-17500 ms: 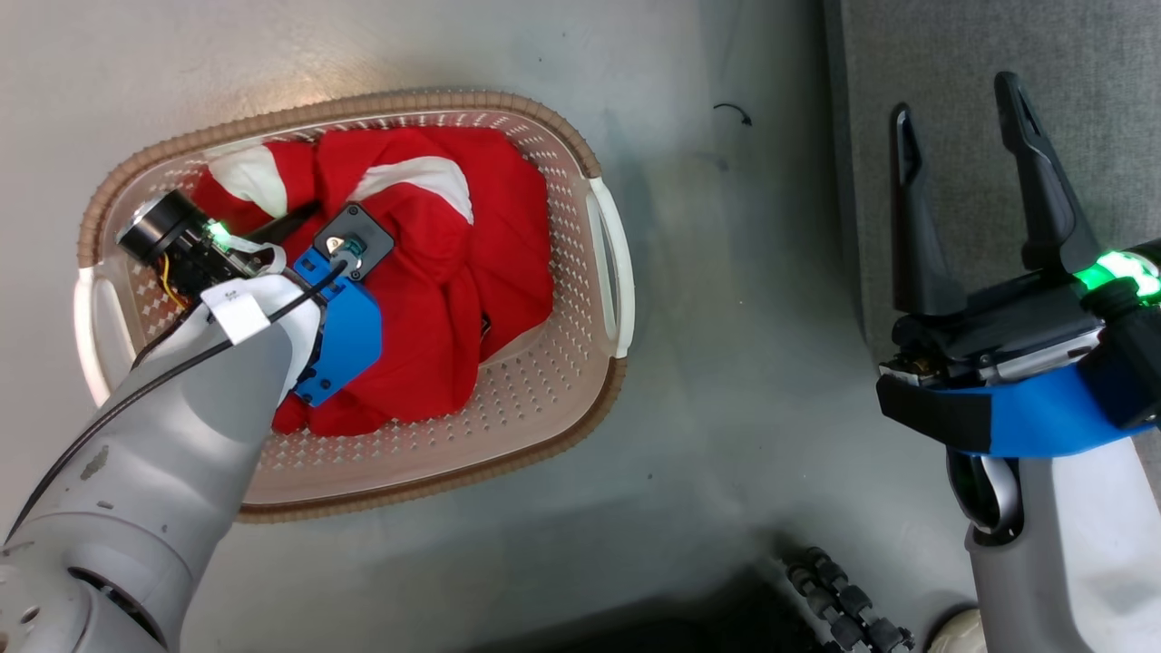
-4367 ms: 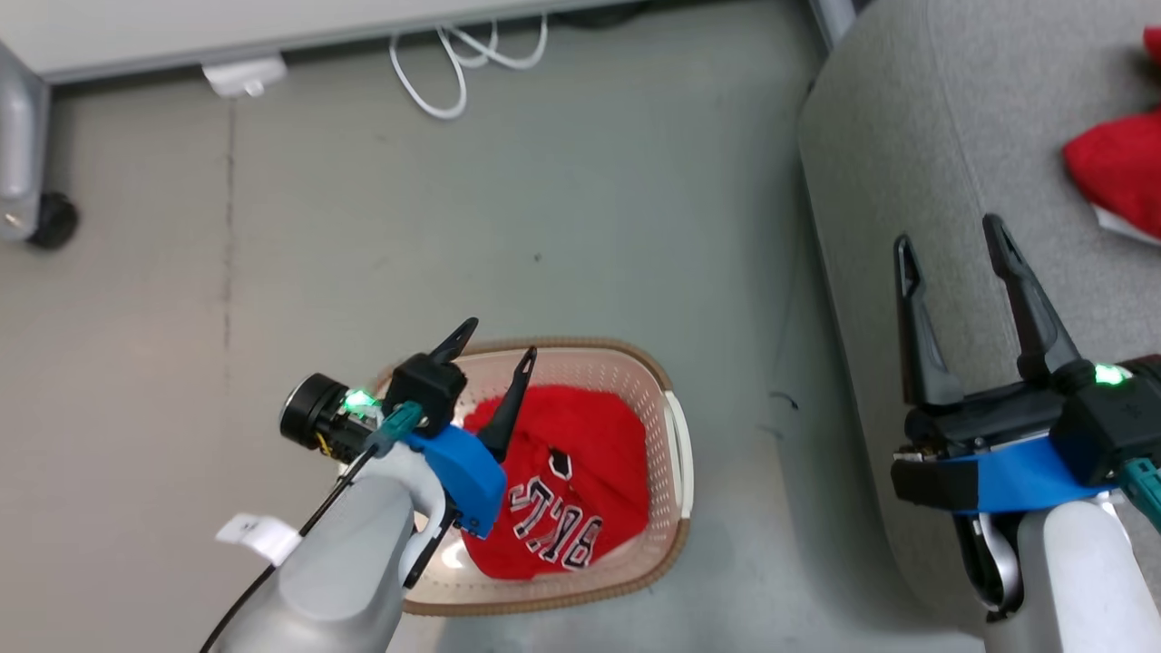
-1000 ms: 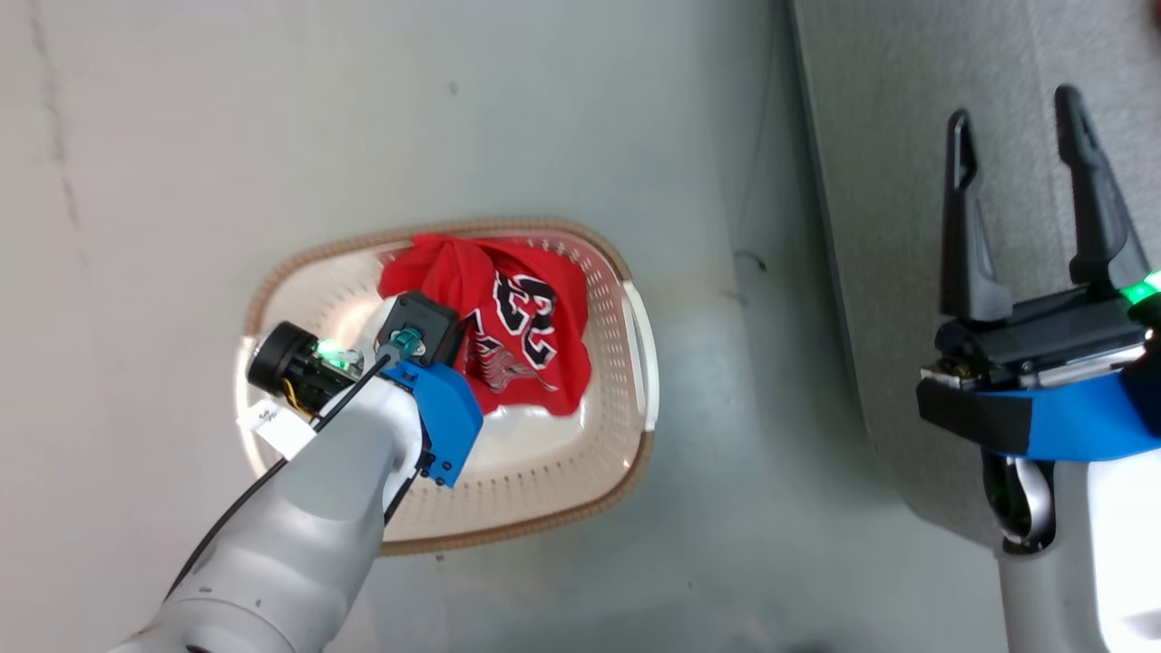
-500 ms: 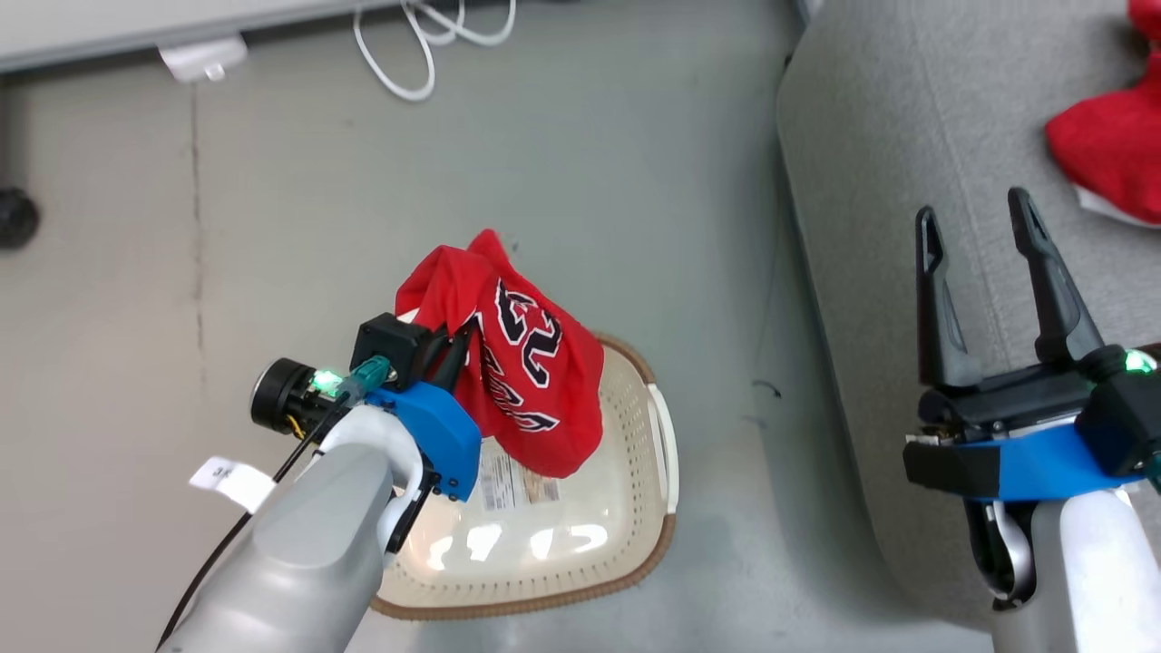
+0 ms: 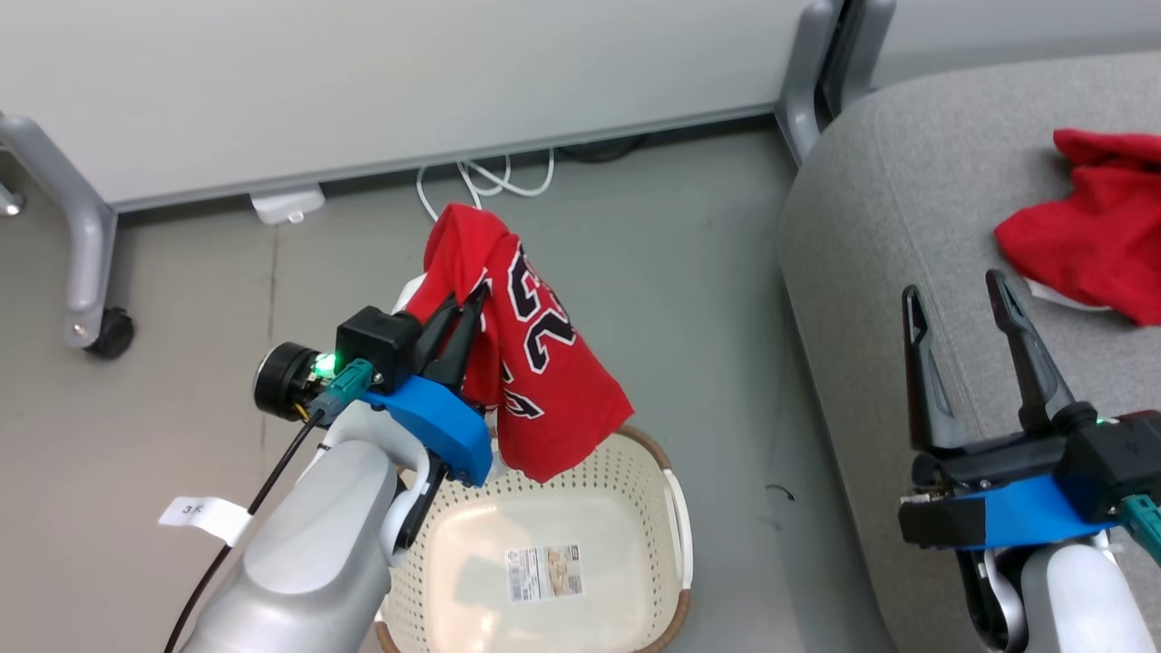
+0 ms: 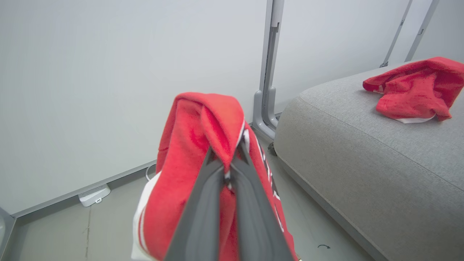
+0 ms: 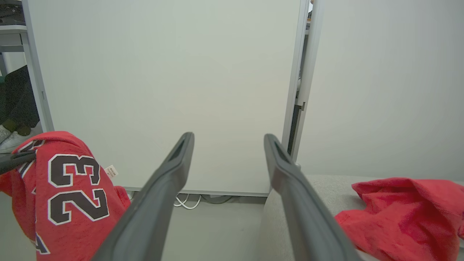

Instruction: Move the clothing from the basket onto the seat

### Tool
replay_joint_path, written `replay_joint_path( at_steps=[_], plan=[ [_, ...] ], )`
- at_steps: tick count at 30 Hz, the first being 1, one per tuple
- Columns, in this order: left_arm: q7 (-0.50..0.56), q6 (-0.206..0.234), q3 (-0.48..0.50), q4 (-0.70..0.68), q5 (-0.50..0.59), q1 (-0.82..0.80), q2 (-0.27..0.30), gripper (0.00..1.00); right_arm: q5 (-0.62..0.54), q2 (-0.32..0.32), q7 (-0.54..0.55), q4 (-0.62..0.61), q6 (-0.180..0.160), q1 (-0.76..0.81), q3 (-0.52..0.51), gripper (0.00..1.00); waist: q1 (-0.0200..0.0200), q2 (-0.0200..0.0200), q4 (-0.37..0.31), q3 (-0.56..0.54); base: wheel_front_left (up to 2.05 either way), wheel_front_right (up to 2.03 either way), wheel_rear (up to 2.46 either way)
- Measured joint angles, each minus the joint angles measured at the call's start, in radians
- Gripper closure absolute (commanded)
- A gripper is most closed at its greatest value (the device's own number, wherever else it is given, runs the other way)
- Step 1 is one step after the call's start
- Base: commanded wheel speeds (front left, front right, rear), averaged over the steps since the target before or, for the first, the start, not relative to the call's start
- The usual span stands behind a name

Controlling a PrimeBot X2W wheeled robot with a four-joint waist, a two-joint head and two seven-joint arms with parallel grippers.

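Fingers (image 6: 203, 210), left gripper (image 5: 467, 301): pinching bright red lettered fabric jersey (image 5: 544, 381), hanging above cream-white perforated plastic basket (image 5: 628, 472);
Fingers (image 7: 163, 195), right gripper (image 5: 952, 295): standing apart

The red jersey (image 7: 69, 195) bears the number 23 in black numerals edged in white. In the right wrist view it reads once, as one large 23. In the head view the numerals lie sideways on the fabric. A small white garment tag (image 7: 111, 170) at its edge is too small to read, as is the paper label (image 5: 544, 572) on the floor of the basket (image 5: 677, 528). The white flag tag (image 5: 201, 515) on the black cable (image 5: 272, 476) shows a mark like a 3.
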Motion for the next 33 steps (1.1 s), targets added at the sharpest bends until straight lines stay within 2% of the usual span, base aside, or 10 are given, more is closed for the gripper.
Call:
replay_joint_path(
  at_steps=[7, 15, 26, 33],
  plan=[
    [0.0, -0.03, 0.021, -0.094, 0.035, 0.007, -0.015, 1.0, 0.008, 0.0, 0.0, 0.01, 0.0, 0.035, 0.003, 0.0, 0.0, 0.0, 0.016, -0.065, 0.0, 0.0, 0.0],
    [0.018, -0.048, -0.02, -0.177, 0.036, -0.029, -0.012, 1.0, 0.017, 0.0, 0.0, 0.013, 0.0, 0.06, 0.002, 0.0, 0.0001, 0.0, 0.027, -0.112, 0.0, 0.0, 0.0],
    [0.124, -0.051, -0.065, -0.388, 0.009, -0.028, 0.008, 1.0, 0.033, 0.0, 0.0, 0.016, 0.0, 0.091, 0.004, 0.0, 0.0001, 0.0, 0.035, -0.14, 0.0, 0.0, 0.0],
    [0.186, -0.039, -0.076, -0.474, -0.001, -0.011, 0.027, 1.0, 0.044, 0.0, 0.0, 0.017, 0.0, 0.09, 0.022, 0.0, 0.0002, 0.0, 0.041, -0.133, 0.0, 0.0, 0.0]
  ],
)
